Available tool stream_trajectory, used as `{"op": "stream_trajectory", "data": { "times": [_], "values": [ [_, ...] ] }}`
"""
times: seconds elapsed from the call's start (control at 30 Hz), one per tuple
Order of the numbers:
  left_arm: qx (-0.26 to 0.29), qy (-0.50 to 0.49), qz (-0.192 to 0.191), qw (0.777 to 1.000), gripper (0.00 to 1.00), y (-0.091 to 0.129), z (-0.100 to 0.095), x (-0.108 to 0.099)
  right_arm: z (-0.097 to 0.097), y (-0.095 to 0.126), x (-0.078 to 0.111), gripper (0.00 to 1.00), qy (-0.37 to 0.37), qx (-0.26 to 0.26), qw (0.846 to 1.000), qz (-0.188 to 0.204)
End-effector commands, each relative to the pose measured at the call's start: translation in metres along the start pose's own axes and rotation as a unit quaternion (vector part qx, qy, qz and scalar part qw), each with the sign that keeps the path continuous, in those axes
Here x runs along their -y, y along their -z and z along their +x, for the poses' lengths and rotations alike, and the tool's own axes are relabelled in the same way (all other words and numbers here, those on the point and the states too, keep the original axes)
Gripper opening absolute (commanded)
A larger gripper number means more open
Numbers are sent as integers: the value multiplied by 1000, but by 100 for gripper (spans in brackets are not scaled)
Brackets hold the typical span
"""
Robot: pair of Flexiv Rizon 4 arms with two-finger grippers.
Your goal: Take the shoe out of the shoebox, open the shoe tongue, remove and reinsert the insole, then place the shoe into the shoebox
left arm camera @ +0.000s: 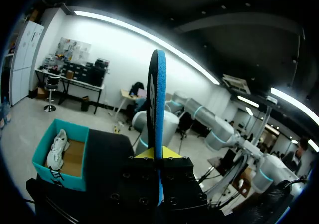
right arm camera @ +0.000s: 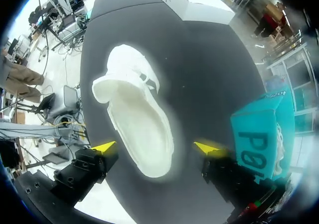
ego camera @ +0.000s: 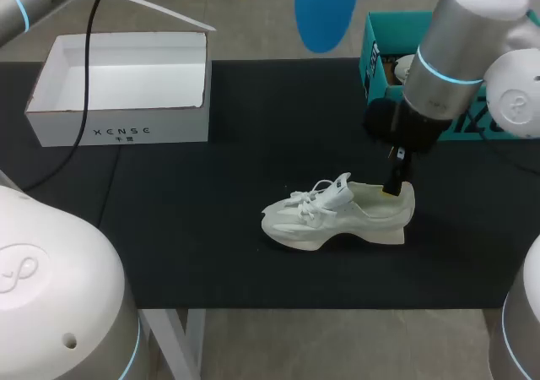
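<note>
Shoe [ego camera: 337, 215] on its sole on the black mat [ego camera: 211, 253]: that is what we find directly under our right gripper [ego camera: 395, 184]. The gripper hangs over the heel end, its toe pointing away from the fingers and towards the white shoebox [ego camera: 118, 131]. In the right wrist view the gripper [right arm camera: 155, 147] is spread wide. One yellow tip stands on each side of the heel, with dark mat showing between each tip and the shoe [right arm camera: 134, 114], so neither finger touches it. The tongue [right arm camera: 107, 87] is lifted ahead of the fingers, and the inside of the shoe shows pale. The shoebox [right arm camera: 194, 2] lies well ahead of this gripper, past the toe. A teal box [right arm camera: 259, 134] stands just beside one finger.

Our left gripper [left arm camera: 157, 157] is raised well off the mat and pinches the blue insole [left arm camera: 158, 109]. The insole stands upright and edge-on between the yellow tips. From above we see the insole [ego camera: 325, 8] hanging high, apart from the shoe. Beside and below this gripper sits the teal box [left arm camera: 75, 181], holding a second shoe [left arm camera: 57, 147].
</note>
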State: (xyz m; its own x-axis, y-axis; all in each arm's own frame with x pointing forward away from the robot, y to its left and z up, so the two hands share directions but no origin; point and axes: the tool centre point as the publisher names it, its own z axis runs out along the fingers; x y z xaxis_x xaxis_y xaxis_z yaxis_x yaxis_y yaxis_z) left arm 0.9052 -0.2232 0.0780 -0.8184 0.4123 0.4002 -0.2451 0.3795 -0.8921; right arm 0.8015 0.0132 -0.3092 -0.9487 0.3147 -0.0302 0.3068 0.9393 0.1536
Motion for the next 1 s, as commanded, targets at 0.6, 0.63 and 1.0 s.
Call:
{"op": "stream_trajectory", "data": {
  "times": [0.6, 0.63, 1.0],
  "values": [
    [-1, 0, -1, 1000, 0, 1, 0, 0, -6, -60, -13, 100, 7, -6, 1000, 3],
    [-1, 0, -1, 1000, 0, 1, 0, 0, -7, -62, -13, 100, 12, -7, 1000, 6],
    [-1, 0, -1, 1000, 0, 1, 0, 0, -19, -81, -3, 100, 28, -9, 999, 19]
  ]
}}
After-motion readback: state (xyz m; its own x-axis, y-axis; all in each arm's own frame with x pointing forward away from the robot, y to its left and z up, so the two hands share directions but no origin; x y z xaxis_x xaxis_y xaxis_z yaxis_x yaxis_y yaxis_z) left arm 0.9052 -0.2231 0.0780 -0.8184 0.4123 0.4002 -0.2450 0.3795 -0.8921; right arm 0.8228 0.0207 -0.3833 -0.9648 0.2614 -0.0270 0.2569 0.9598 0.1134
